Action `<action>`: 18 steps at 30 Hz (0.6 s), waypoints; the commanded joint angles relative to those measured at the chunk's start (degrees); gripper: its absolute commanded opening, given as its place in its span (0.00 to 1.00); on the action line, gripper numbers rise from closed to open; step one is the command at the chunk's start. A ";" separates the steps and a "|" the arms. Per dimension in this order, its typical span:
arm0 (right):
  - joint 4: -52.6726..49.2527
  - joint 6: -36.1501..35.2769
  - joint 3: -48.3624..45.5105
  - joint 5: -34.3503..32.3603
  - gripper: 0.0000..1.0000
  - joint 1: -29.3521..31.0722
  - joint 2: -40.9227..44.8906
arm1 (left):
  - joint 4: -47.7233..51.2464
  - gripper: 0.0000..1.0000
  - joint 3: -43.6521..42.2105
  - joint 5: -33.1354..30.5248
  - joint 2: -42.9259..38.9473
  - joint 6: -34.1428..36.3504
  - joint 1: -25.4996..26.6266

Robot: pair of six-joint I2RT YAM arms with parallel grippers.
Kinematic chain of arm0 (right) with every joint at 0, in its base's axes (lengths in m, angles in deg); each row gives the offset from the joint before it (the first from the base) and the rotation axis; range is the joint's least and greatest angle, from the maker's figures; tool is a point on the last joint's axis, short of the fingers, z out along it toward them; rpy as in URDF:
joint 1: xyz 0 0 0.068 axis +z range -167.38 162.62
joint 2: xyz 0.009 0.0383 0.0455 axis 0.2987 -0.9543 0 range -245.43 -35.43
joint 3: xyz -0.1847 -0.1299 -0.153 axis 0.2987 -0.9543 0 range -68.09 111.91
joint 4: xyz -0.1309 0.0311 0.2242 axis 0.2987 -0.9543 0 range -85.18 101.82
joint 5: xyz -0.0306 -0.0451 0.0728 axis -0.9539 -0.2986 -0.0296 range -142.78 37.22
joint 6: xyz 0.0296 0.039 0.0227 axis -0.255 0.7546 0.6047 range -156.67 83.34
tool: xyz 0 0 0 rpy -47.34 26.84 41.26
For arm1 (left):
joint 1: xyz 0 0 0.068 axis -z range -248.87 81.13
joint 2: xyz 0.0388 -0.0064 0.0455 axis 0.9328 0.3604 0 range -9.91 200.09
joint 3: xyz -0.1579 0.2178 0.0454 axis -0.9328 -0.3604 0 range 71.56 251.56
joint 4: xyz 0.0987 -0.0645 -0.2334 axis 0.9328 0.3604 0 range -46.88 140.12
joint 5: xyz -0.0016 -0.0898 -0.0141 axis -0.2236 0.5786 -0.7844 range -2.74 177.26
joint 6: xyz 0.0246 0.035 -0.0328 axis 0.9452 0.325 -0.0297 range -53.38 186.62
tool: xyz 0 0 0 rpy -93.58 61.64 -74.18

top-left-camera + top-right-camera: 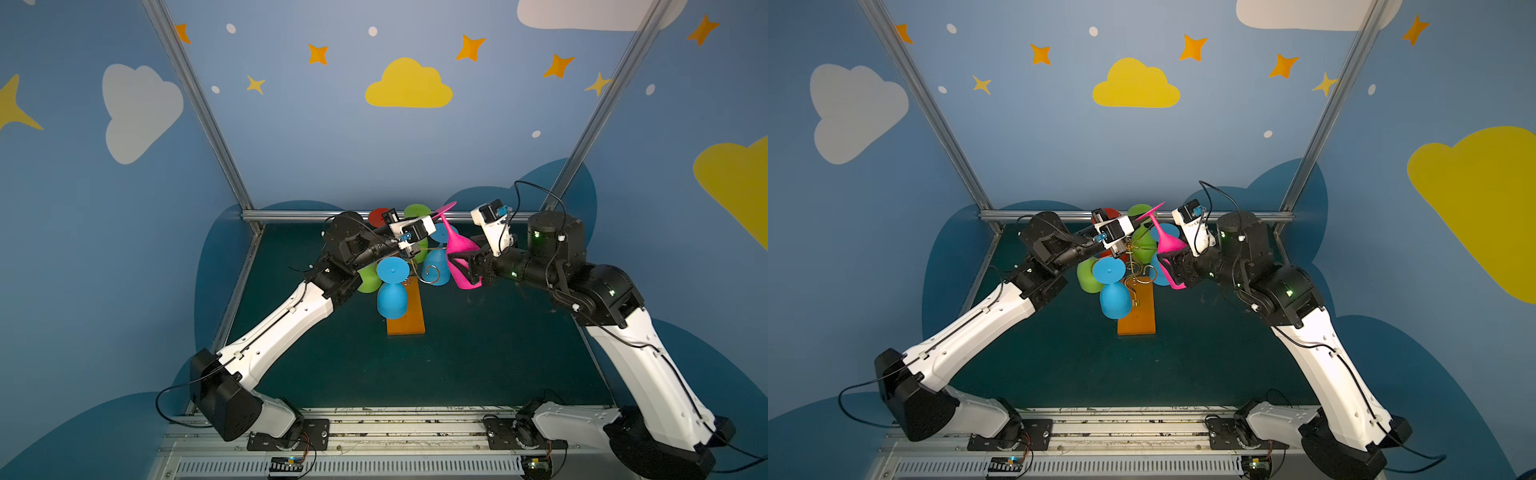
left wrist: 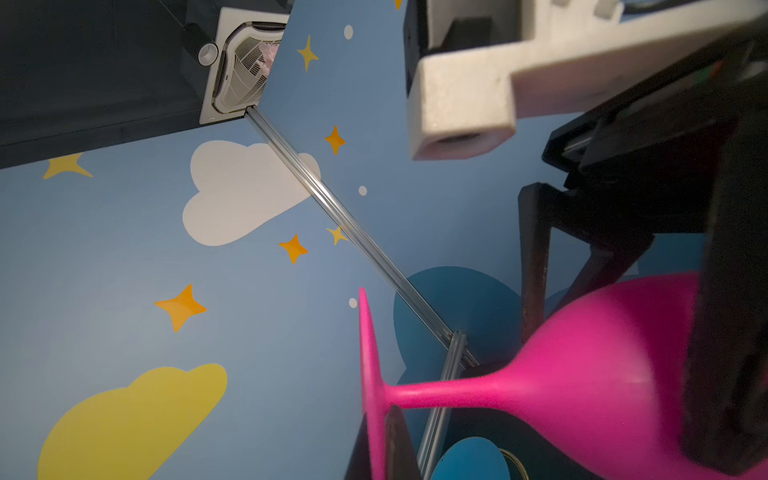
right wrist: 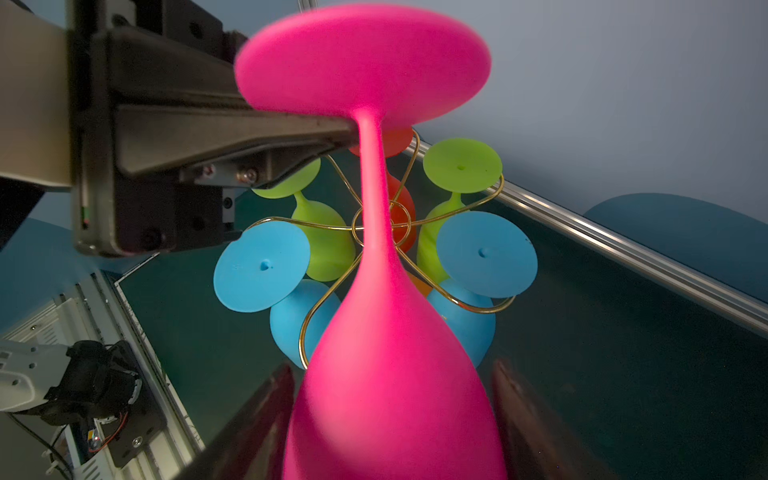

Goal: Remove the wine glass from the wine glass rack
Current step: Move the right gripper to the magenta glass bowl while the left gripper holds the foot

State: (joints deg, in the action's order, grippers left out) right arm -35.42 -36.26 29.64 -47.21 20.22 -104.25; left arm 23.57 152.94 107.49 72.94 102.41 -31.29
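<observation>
The dark teal tabletop (image 1: 478, 365) carries everything. The left arm (image 1: 286, 328) and the right arm (image 1: 648, 365) reach in from the near edge and meet over the middle, toward the far edge.

There stands the wine glass rack (image 1: 409, 307), its orange base lying lengthwise from near to far and its gold wire arms (image 3: 478, 309) spreading from the post. Two blue glasses (image 1: 390, 299), two green glasses (image 1: 368, 280) and a red glass (image 1: 378, 216) hang on it, bowls down.

The pink wine glass (image 1: 459, 253) is off the wire, held in the air just right of the rack. It is tilted, with its bowl low and its foot up, leaning over the rack's top.

The right gripper (image 3: 392, 368) holds the bowl, its fingers (image 3: 266, 415) spread wide on either side of it. The left gripper (image 3: 347, 133) is closed on the foot. One of its fingers (image 3: 232, 129) lies under the disc, right beside the stem, and the disc hides the other one.
</observation>
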 commanded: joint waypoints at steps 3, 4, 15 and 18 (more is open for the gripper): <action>8.48 2.53 -3.94 2.53 0.83 -0.22 4.46 | -3.13 0.03 -1.20 -3.51 -3.14 -8.60 1.12; 9.75 2.91 -4.70 3.22 0.84 -0.45 5.34 | -2.51 0.03 -1.33 -4.41 -3.59 -10.18 1.00; 18.20 7.64 -11.93 7.33 0.86 -4.30 16.48 | 7.15 0.03 -0.90 -9.74 -5.19 -26.97 -1.39; 18.42 8.10 -15.29 5.95 0.86 -4.64 20.30 | 9.10 0.03 -0.55 -8.14 -5.57 -29.87 -2.20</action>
State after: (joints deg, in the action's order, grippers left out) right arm -19.05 -29.77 16.33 -40.94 15.92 -86.54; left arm 29.93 151.34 99.12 68.72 78.19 -32.89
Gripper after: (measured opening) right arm 0.858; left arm 0.050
